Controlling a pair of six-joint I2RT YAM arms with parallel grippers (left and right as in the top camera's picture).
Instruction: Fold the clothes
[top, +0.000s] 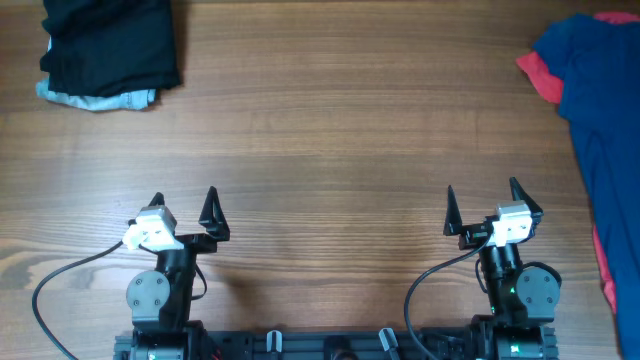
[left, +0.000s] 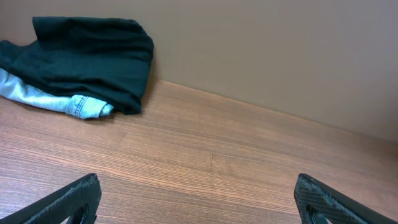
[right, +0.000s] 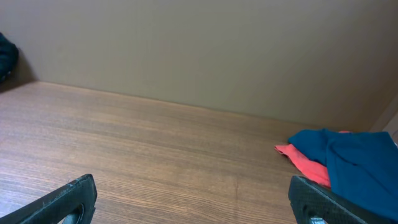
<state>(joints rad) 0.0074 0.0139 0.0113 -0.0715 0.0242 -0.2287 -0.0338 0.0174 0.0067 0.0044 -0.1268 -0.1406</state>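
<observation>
Your left pincer (top: 184, 195) wide, empty; black garment (top: 110, 45) over denim shorts (top: 100, 99) well ahead-left. Your right pincer (top: 481, 186) likewise wide; blue garment (top: 605, 110) ahead-right.

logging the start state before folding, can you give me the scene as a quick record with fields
surface: wooden table
far left corner: black garment lying on top of light blue denim, only the denim's edge showing
far right: dark blue garment loosely heaped over red garment, both running out of view
left gripper: open, holding nothing, near edge of table
right gripper: open, holding nothing, near edge of table
contact: neither gripper touches any clothing
</observation>
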